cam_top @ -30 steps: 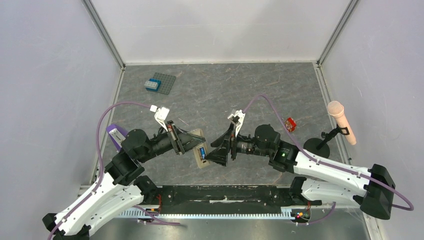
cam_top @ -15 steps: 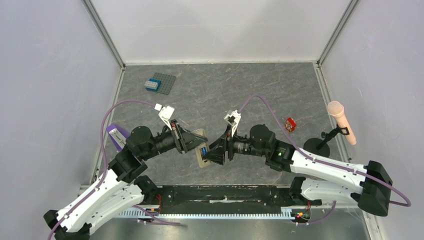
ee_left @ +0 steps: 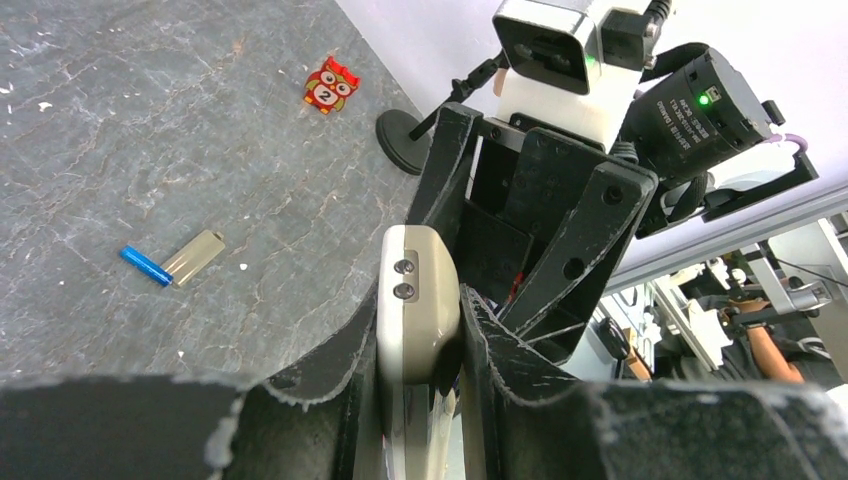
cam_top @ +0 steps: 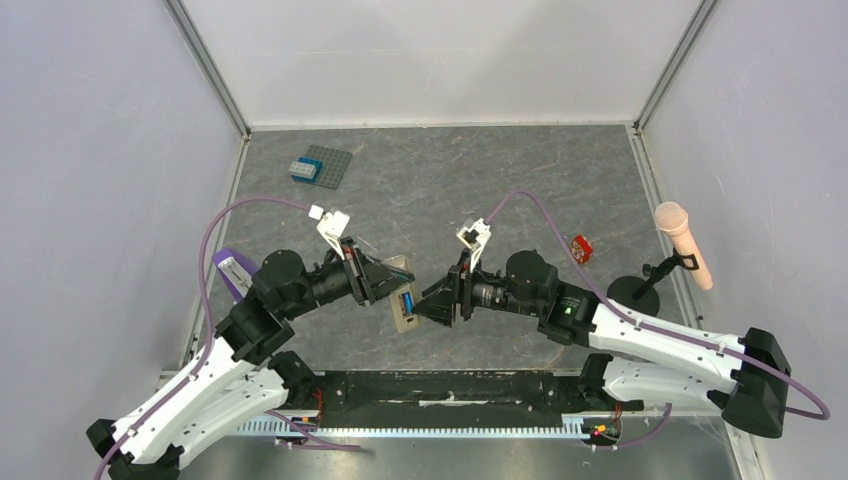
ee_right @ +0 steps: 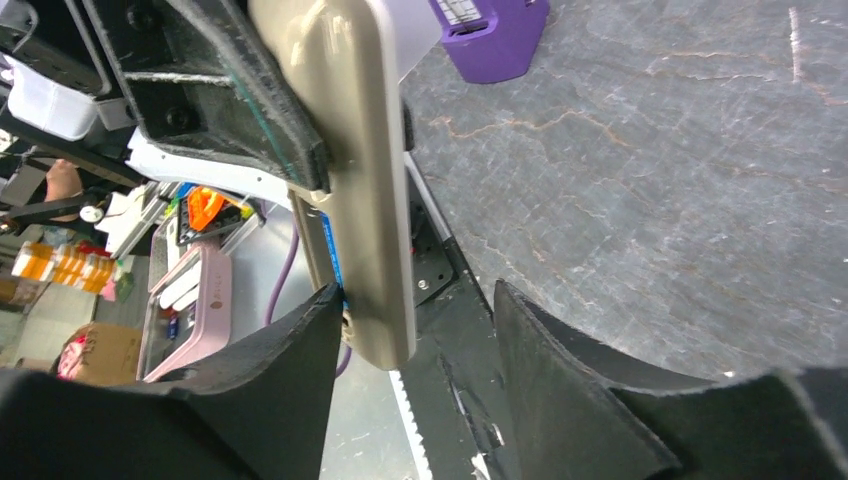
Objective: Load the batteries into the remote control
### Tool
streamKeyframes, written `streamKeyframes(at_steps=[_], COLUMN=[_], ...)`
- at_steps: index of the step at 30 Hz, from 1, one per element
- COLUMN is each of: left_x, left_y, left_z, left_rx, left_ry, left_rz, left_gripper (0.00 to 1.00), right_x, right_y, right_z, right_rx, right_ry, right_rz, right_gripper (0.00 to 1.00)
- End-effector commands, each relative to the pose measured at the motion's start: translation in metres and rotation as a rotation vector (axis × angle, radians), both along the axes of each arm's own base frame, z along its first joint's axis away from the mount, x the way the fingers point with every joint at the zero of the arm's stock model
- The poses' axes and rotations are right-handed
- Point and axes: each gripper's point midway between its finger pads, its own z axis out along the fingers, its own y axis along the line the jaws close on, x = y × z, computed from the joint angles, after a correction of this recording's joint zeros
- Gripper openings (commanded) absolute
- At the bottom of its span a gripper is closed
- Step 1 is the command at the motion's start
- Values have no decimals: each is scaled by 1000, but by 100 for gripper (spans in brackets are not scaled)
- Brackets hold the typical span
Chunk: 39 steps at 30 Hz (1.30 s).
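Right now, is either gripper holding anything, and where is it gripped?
The left gripper pinches the remote control across its body; the right gripper is open around its free end.

The remote control (cam_top: 400, 322) sits between the fingers of the left end effector (cam_top: 390, 285), above the near centre of the bench (cam_top: 450, 190). 1 battery (cam_top: 407, 302) lies in its recess. The right end effector (cam_top: 432, 303) is just right of it, 1 finger on either side of the remote's end; contact cannot be confirmed. A 2nd battery (ee_left: 145, 266) lies on the bench just beside a cover (ee_left: 195, 257). A studded plate (cam_top: 332, 163) carrying a brick (cam_top: 304, 170) lies at far left, and a microphone (cam_top: 683, 243) at the right edge.
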Motion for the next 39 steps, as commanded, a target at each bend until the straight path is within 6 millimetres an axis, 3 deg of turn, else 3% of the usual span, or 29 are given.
streamKeyframes(at_steps=[1, 5, 10, 13, 18, 23, 29, 39], left_x=[-9, -1, 20, 35, 45, 45, 44, 44], left_y=[4, 8, 28, 50, 78, 88, 91, 90], left_z=[27, 18, -3, -24, -56, -79, -96, -107], left_rx=[-31, -4, 58, 127, 195, 187, 175, 198], left_ry=[-72, -51, -2, 46, 115, 162, 189, 203], left_rz=[-29, 27, 199, 352, 512, 574, 594, 589], left_gripper=[2, 2, 2, 2, 2, 2, 2, 2], right_x=[19, 13, 17, 34, 73, 99, 128, 141], right_y=[-10, -9, -15, -26, -60, -62, -55, -53], right_z=[0, 12, 10, -16, -95, -141, -166, -208], right_rx=[-5, 20, 1, -107, -508, -755, -882, -981], right_ry=[-3, -10, -14, -16, -50, -64, -90, -45], right_rz=[-105, -72, -102, -192, -386, -443, -523, -505], right_gripper=[68, 82, 85, 83, 69, 58, 48, 39])
